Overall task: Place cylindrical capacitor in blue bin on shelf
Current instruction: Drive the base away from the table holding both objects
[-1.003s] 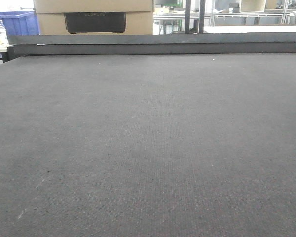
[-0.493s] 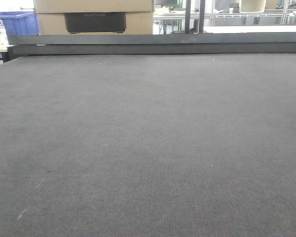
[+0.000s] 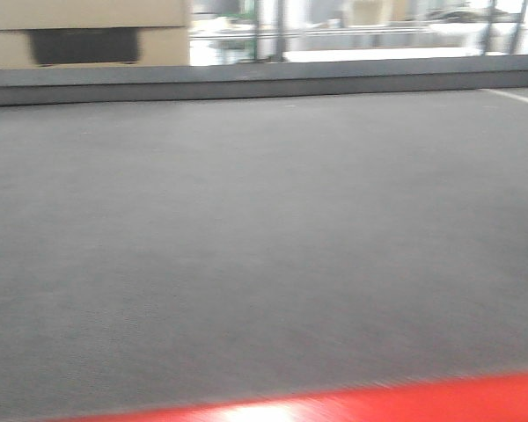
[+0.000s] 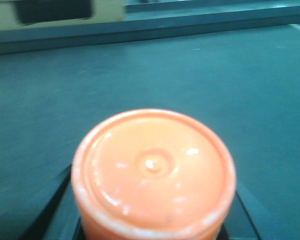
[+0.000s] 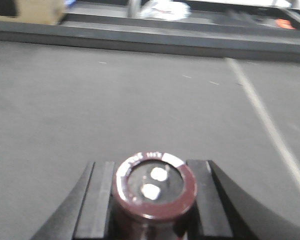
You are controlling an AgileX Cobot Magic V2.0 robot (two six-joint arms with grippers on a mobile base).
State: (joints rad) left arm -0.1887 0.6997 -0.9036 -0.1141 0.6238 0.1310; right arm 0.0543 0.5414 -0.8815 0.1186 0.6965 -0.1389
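A grey worktop point(image 3: 264, 246) fills nearly all of the front view, which is blurred. A long dark rail point(image 3: 264, 83) runs across the top of the frame at its far edge. A cardboard box point(image 3: 84, 31) with a dark patch on its face sits behind the rail in the upper left corner. A red strip point(image 3: 378, 400) crosses the bottom edge, and I cannot tell what it belongs to. In my right wrist view a thin white line point(image 5: 270, 130) slants down the right side of the grey surface.

My left pincer point(image 4: 152, 220) pinches an orange-topped cylinder point(image 4: 152, 170) at lower centre of its view, the dark fingers point(image 4: 55, 205) showing only as wedges under the rim.

My right pincer point(image 5: 154, 200) is pressed onto the cylindrical capacitor point(image 5: 155, 185) at bottom centre, a black finger touching it on each side. On its maroon-rimmed top sit two silvery terminals point(image 5: 160, 174).
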